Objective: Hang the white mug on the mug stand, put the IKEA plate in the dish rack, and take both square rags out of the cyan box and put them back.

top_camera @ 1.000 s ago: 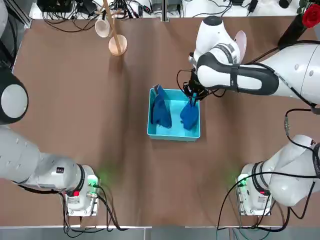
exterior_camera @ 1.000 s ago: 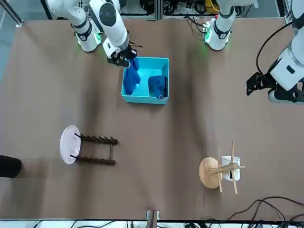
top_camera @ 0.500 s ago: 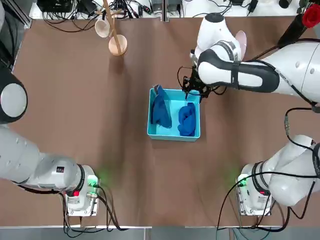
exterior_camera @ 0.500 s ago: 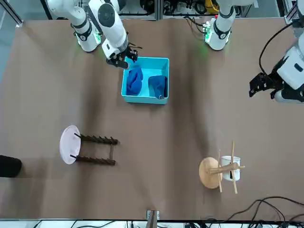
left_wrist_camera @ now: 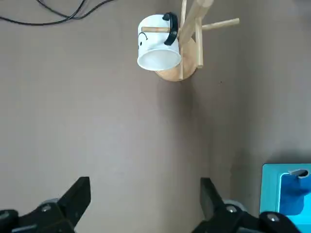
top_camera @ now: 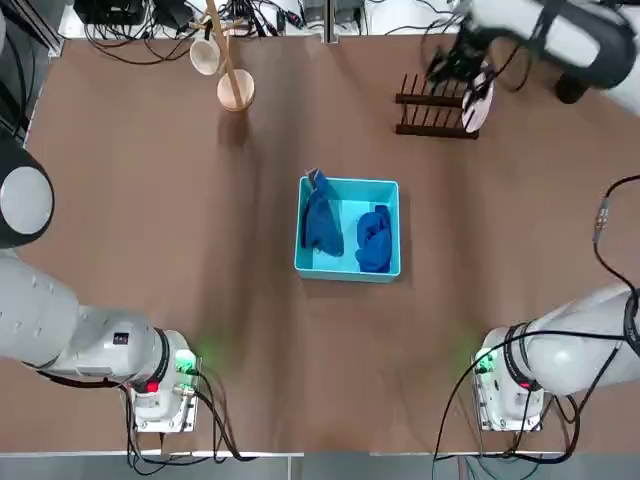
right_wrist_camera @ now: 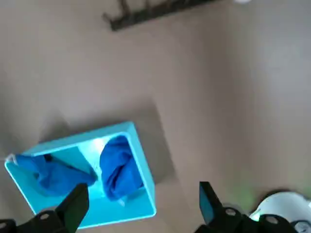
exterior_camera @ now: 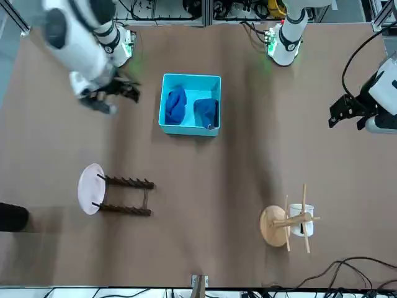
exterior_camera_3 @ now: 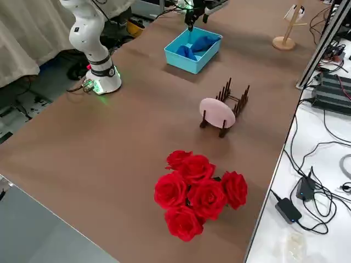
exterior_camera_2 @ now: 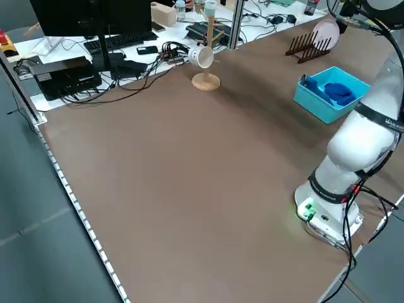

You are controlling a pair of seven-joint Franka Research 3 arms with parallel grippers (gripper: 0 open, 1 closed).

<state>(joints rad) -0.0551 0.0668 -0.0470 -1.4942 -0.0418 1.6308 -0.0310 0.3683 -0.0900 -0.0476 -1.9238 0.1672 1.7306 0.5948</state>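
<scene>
Right end effector (exterior_camera: 105, 93): you see it with fingers spread and nothing between them, raised above the surface, off the cyan box's right-arm side.
Left end effector (exterior_camera: 349, 110): fingers apart, nothing held, raised near the surface's left edge.
Wrist views: your right wrist camera looks down on the box from above; your left wrist camera shows the mug's dark handle hooked over a peg, which the top view barely shows.
Right side view: only here you get a bunch of red roses (exterior_camera_3: 198, 193) near the surface's right edge.
Cyan box (top_camera: 348, 270): mid-surface; it holds both square rags (top_camera: 322, 219), one toward each side wall, and a corner of the left one pokes over the far rim.
Dish rack (top_camera: 430, 108): toward the far right corner; the IKEA plate (top_camera: 478, 104) stands on edge at its outer end.
Mug stand (top_camera: 234, 88): toward the far left corner; the white mug (top_camera: 205, 56) hangs from a peg, mouth turned outward.
</scene>
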